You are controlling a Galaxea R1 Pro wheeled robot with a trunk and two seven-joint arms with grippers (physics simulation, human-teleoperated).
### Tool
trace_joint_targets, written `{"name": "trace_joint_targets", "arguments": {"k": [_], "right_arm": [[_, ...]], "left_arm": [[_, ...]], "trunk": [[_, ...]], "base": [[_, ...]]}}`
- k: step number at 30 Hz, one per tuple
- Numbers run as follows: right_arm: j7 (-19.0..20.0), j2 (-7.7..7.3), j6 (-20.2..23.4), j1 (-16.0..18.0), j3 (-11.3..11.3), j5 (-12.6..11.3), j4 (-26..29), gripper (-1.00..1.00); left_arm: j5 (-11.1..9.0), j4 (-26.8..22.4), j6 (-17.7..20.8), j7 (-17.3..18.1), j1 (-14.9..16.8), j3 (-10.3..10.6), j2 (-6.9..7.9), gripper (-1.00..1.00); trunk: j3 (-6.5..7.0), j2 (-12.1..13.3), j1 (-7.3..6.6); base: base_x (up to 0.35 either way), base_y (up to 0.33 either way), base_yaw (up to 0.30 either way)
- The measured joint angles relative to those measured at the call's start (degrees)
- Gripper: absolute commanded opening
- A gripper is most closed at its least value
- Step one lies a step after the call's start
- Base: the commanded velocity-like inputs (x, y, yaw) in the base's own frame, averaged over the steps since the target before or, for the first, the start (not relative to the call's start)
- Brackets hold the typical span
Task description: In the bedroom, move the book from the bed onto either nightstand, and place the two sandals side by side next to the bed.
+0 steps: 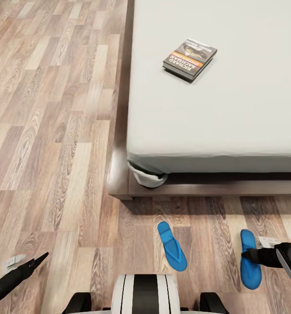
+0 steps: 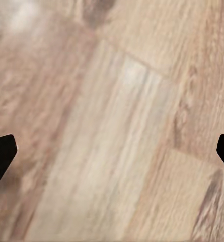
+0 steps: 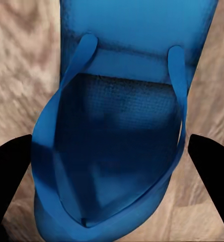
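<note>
The book (image 1: 190, 59) lies flat on the white mattress of the bed (image 1: 215, 113), near its left side. Two blue sandals lie on the floor in front of the bed's foot, roughly parallel and well apart. The left sandal (image 1: 171, 245) lies by itself. My right gripper (image 1: 250, 256) holds the right sandal (image 1: 249, 274). In the right wrist view this sandal (image 3: 117, 126) lies between the gripper (image 3: 112, 171) fingers, which are closed on its sides. My left gripper (image 1: 38, 260) is at the lower left, open over bare floor (image 2: 112, 154). No nightstand is in view.
Wood plank floor (image 1: 54, 131) stretches left of the bed. The dark bed frame (image 1: 119, 183) juts out at the corner, with a bunched white sheet end (image 1: 147, 178) hanging there. My own base (image 1: 144, 293) sits just behind the sandals.
</note>
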State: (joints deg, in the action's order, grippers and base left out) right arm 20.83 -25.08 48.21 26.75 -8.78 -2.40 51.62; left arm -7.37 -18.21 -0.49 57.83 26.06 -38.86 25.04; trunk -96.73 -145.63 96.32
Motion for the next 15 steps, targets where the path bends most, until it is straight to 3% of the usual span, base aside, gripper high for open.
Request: {"name": "trace_joint_targets", "arguments": {"k": [4,15], "right_arm": [[-4.2,0.98,0.0,0.0,0.0,-0.2,0.6,-1.0],[-5.1,1.18,0.1,0.0,0.0,-0.2,0.8,-1.0]], "left_arm": [[0.0,0.0,0.0,-0.1,0.0,0.0,0.0,1.0],[0.1,0.0,0.0,-0.2,0.0,0.0,0.0,1.0]], "trunk": [[0.0,0.0,0.0],[0.0,0.0,0.0]], "base": [[0.0,0.283,0.0],[0.0,0.274,0.0]]}}
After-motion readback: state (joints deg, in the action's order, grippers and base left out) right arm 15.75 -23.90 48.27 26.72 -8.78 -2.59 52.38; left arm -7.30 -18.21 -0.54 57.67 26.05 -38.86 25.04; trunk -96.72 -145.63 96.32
